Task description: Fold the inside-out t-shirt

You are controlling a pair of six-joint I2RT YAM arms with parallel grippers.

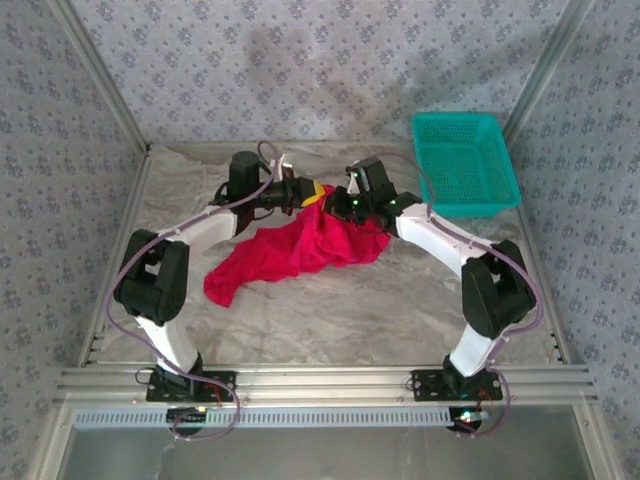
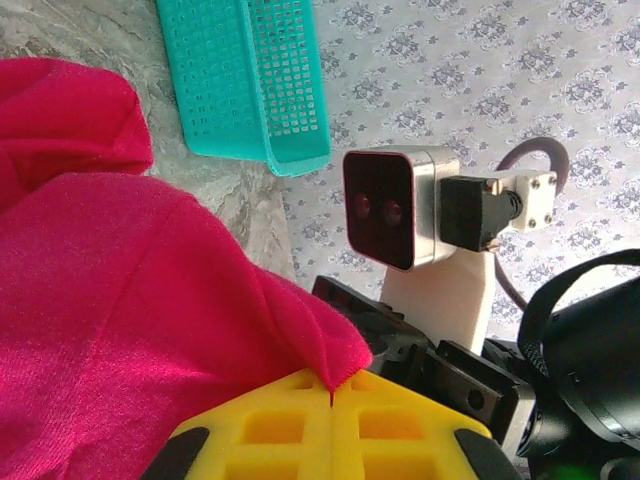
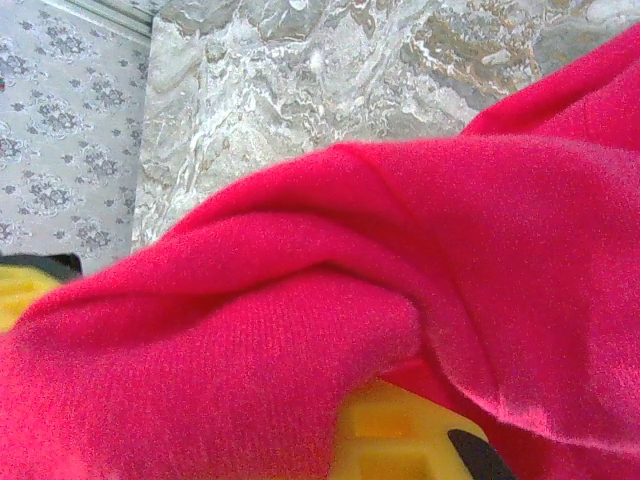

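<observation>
The inside-out t-shirt (image 1: 290, 250) is plain bright red and lies crumpled mid-table, its upper edge lifted between both arms. My left gripper (image 1: 310, 193) holds that edge from the left. In the left wrist view its yellow fingers (image 2: 270, 430) are shut together on a small pinch of the red cloth (image 2: 120, 330). My right gripper (image 1: 340, 205) meets the same edge from the right. In the right wrist view the t-shirt (image 3: 300, 330) drapes over my right gripper (image 3: 345, 425), shut on the cloth; one yellow finger (image 3: 400, 445) shows under the folds.
A teal plastic mesh basket (image 1: 465, 160) stands at the back right, also seen as the basket (image 2: 250, 70) past the cloth. The right arm's wrist camera (image 2: 390, 205) sits close in front of my left gripper. Patterned walls enclose the marbled table (image 1: 330, 310).
</observation>
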